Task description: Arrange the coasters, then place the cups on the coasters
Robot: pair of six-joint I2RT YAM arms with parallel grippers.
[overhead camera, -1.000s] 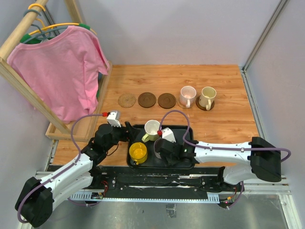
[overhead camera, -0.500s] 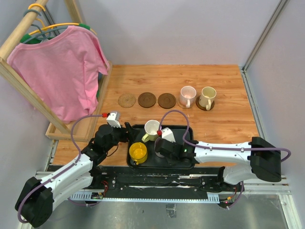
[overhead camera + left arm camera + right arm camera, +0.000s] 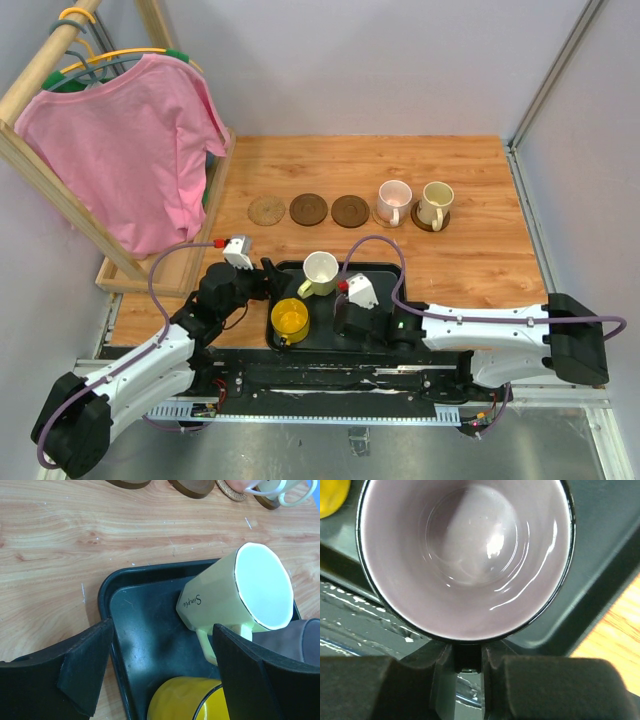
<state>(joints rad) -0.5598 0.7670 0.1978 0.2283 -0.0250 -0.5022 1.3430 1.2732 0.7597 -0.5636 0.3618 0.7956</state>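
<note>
Top external view gives us the main change. The right tool [image 3: 345, 318] has shifted slightly to the right over the black rectangular tray [image 3: 385, 278], and its arm sits further right than a second ago. Its jaws have also drawn in over that second. In the right wrist view they stand narrow, pinching a dark strip at the near side of the greyish purple mug [image 3: 470, 555]. That strip is the handle, but we cannot tell whether the mug is lifted off the tray floor.

Nothing else has moved. The left tool [image 3: 162, 677] hangs wide and holds nothing over the tray's left corner. Ahead of it on the tray stands the pale yellow-cream mug [image 3: 240, 590], with the bright yellow mug [image 3: 185, 700] just nearer.

Along the back of the wooden desk [image 3: 470, 260] we see a row. A tan cork coaster [image 3: 266, 210] and two dark brown wooden coasters [image 3: 308, 208] [image 3: 350, 210] lie bare. The pale pink mug [image 3: 394, 202] and the cream-white mug [image 3: 436, 204] each sit on a coaster.
</note>
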